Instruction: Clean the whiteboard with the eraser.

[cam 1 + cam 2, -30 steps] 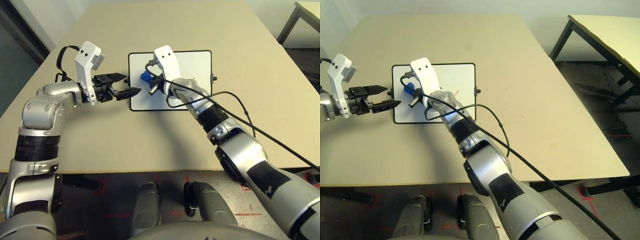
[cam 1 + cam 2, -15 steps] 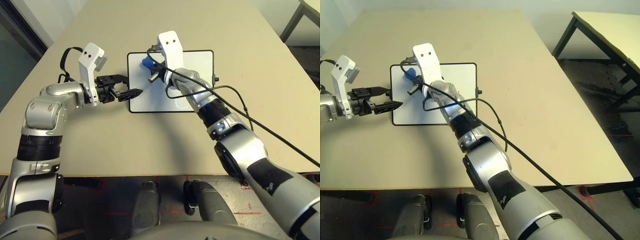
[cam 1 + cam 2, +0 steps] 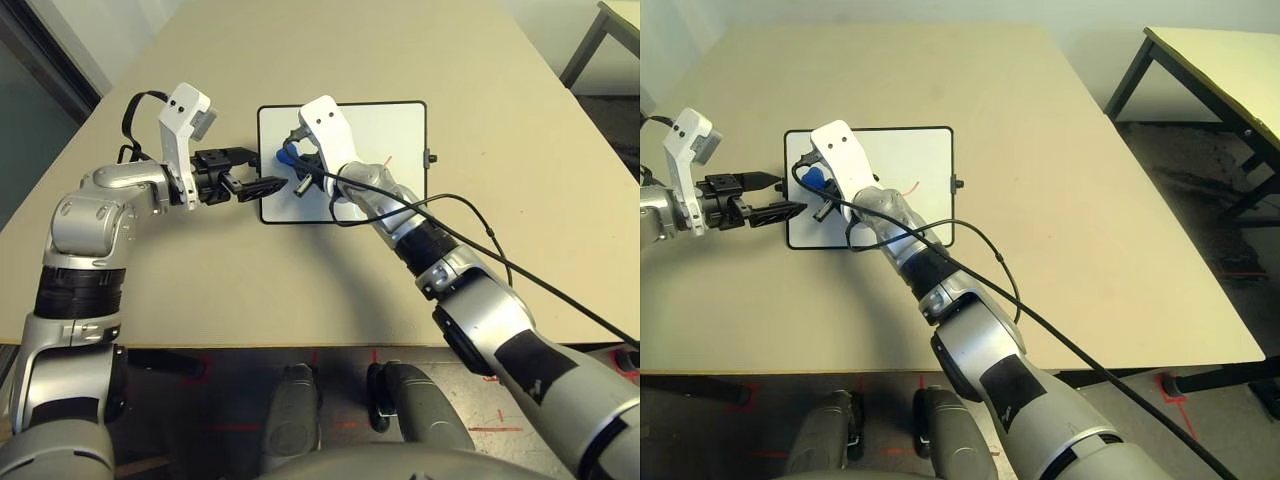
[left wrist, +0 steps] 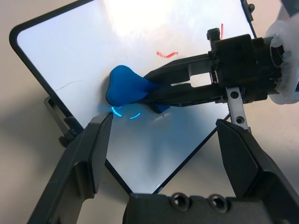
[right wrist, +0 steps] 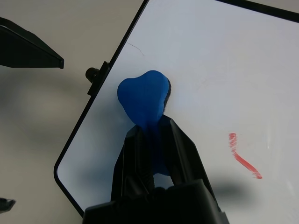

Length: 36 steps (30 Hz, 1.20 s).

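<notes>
Beige worktop (image 3: 300,280) fills most of the scene; a second one (image 3: 1230,60) stands off to the far right, w/ dark legs on the floor.

Whiteboard (image 3: 385,130) lies flat on the worktop, centre-far, long side running left-right, black frame, small knob (image 3: 430,157) on its right short side. Short red marks (image 4: 167,54) remain on the white surface, right of the eraser in the scene; a faint thin line (image 5: 136,47) sits nr the board's left edge.

Right arm reaches fwd and leftward across the board, black cable (image 3: 470,215) looping off it. Left arm comes in from the left, forearm roughly parallel to the worktop's near edge.

Left gripper (image 3: 262,171) hovers at the board's left short side, fingers (image 4: 88,158) spread wide apart, nothing between them; tips are over the left frame edge, can't tell if they touch it.

Right gripper (image 5: 152,128) has its fingers (image 5: 182,154) clamped on the eraser (image 5: 142,95).

Eraser: bright blue, rounded, pressed to the board's left part nr the left edge, about mid-way between near and far sides, sticking out past the fingertips.
</notes>
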Tool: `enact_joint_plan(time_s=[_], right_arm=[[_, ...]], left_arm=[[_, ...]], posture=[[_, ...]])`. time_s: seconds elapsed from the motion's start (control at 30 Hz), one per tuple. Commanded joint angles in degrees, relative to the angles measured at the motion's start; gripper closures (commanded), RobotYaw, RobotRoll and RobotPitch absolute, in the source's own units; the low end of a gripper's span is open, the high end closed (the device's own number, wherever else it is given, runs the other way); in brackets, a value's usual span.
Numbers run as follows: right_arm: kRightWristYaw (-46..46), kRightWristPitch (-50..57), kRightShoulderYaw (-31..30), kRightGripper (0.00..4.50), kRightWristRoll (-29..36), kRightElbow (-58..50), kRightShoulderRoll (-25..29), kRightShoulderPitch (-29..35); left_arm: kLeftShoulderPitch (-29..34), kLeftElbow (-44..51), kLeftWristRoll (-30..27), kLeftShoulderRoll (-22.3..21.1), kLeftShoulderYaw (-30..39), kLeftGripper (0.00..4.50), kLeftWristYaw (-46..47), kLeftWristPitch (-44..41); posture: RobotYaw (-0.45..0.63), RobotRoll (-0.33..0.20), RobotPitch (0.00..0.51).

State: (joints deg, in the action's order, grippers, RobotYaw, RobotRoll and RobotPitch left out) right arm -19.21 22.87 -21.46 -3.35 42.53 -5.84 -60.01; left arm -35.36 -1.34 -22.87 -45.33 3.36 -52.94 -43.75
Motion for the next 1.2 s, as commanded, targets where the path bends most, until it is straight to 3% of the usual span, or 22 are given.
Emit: enact_joint_plan(time_s=[0.03,0.3,0.53,0.83,1.2], right_arm=[[1.24,3.60,-0.13,4.13,-1.23,7.22,-3.30,5.91],[3.55,6.88,5.31,4.13,0.64,0.29,0.43,0.39],[2.89,12.60,8.05,4.13,0.55,-9.21,4.15,-0.65],[3.45,16.72,8.58,4.13,-0.33,-16.89,7.17,2.25],[2.80,15.37,3.18,4.14,-2.92,-15.05,7.00,11.07]], left_arm=[[-0.73,-0.77,0.15,0.04,-1.05,0.00,-0.55,-0.22],[-1.10,-1.60,0.46,0.58,-1.81,0.00,-0.99,0.43],[-1.41,-2.07,0.70,1.44,-2.41,0.00,-1.04,0.90],[-1.74,-2.88,0.88,2.52,-2.97,0.00,-1.08,1.64],[-2.46,-3.04,0.96,2.76,-3.15,0.00,-1.41,1.32]], posture=[[0.04,0.000,0.162],[0.02,0.000,0.156],[0.00,0.000,0.148],[-0.02,0.000,0.148],[-0.02,0.000,0.155]])
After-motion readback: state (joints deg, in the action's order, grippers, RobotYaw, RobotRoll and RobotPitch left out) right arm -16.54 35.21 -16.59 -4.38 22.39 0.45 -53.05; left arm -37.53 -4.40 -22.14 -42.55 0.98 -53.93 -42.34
